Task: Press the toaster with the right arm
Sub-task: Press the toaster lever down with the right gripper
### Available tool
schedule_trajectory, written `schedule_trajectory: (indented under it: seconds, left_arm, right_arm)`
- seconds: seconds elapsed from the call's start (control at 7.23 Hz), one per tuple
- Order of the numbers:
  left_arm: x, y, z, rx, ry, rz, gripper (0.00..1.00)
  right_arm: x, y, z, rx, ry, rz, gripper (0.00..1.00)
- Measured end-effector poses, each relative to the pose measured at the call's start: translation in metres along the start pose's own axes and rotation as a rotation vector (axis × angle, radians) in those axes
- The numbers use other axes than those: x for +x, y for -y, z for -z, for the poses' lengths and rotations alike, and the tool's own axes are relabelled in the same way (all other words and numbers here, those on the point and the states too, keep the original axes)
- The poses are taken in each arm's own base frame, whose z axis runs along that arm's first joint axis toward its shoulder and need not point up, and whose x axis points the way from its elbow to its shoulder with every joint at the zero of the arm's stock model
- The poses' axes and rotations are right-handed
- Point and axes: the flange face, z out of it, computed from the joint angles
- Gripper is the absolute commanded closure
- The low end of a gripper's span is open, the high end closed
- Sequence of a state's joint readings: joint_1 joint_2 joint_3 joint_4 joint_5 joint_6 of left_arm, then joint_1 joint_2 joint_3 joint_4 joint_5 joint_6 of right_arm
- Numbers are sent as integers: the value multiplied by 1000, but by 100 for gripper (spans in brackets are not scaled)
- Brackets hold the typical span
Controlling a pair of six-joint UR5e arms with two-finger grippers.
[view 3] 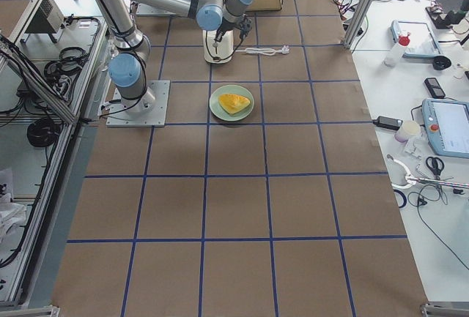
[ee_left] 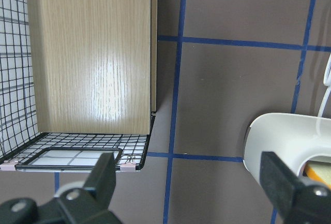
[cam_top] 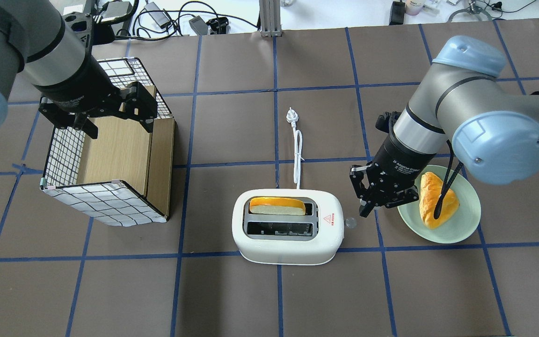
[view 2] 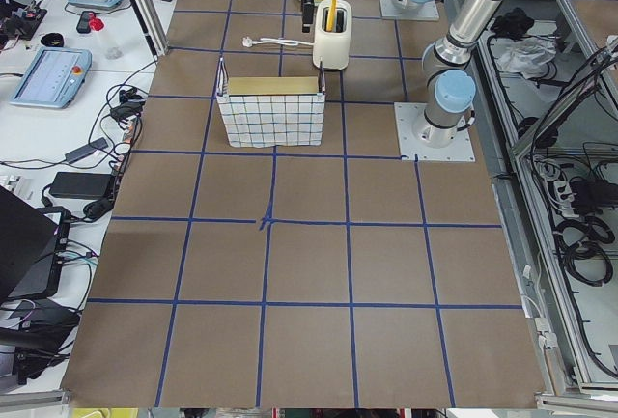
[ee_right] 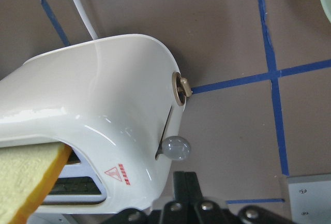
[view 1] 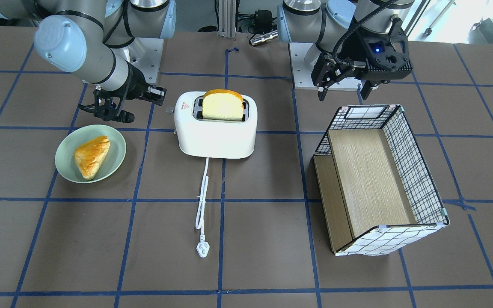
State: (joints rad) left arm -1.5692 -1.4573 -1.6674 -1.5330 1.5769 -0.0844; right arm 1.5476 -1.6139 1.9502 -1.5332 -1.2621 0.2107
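Observation:
The white toaster (cam_top: pixel 288 234) stands at mid-table with a slice of bread (cam_top: pixel 276 206) upright in its far slot; it also shows in the front view (view 1: pixel 216 132). Its side lever knob (ee_right: pixel 176 148), a small grey ball, sits high in its slot. My right gripper (cam_top: pixel 367 209) is shut and empty, its tips just above and beside the knob (cam_top: pixel 350 223), not touching it. The right gripper also shows in the right wrist view (ee_right: pixel 183 180). My left gripper (cam_top: pixel 119 125) is open and empty over the wire basket (cam_top: pixel 63 154).
A green plate (cam_top: pixel 466 224) with a triangular pastry (cam_top: pixel 431 199) lies right under my right wrist. The toaster's white cord and plug (cam_top: pixel 292 116) run away across the table. The wire basket with a wooden insert (view 1: pixel 379 179) lies on its side to the left.

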Motion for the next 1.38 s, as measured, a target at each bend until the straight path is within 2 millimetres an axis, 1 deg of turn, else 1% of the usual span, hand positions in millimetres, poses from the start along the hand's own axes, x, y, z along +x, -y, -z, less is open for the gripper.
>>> schedule_trajectory:
  seconds: [0.28, 0.55, 0.97, 1.24, 1.38]
  left_arm:
    - [0, 0, 0, -1, 0, 0, 0]
    - [0, 0, 0, -1, 0, 0, 0]
    - [0, 0, 0, -1, 0, 0, 0]
    - [0, 0, 0, -1, 0, 0, 0]
    - [0, 0, 0, -1, 0, 0, 0]
  right_arm:
    - [-3, 4, -5, 16, 43, 9, 100]
    - [-1, 7, -19, 34, 68, 15, 100]
    - [0, 6, -19, 51, 72, 16, 100]
    - [1, 3, -17, 50, 69, 9, 100]
    - [2, 1, -19, 44, 66, 6, 100]
